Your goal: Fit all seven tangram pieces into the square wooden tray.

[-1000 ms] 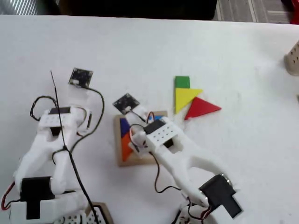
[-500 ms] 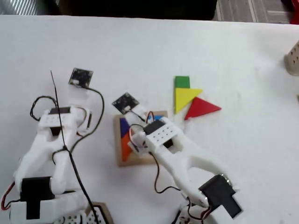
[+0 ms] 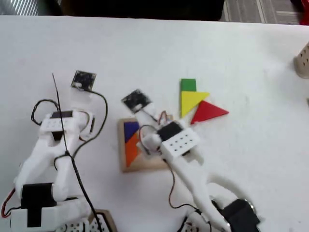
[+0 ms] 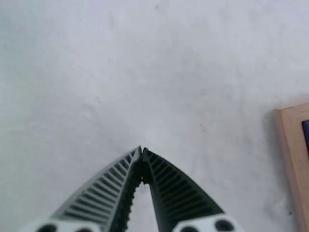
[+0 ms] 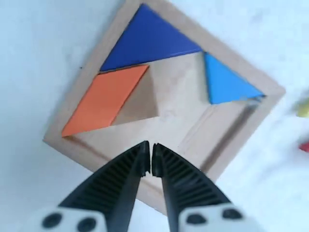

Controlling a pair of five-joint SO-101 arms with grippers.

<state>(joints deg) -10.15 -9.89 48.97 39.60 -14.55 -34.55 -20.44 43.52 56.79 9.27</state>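
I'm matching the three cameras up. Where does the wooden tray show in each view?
High view: the wooden tray lies mid-table, partly under the right arm.
Left wrist view: a strip of its rim, to one side of the left gripper.
Right wrist view: the wooden tray lies just beyond the right gripper.
Shared landmark: the dark blue triangle in it.

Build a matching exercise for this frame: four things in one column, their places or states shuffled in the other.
Things:
1 orange parallelogram
2 green square
3 left end effector
4 right end effector

Places or states:
a shut, over the tray
b lying on the table, outside the tray
c lying inside the tray
d shut, over bare table

Pairs: 1-c, 2-b, 3-d, 4-a.
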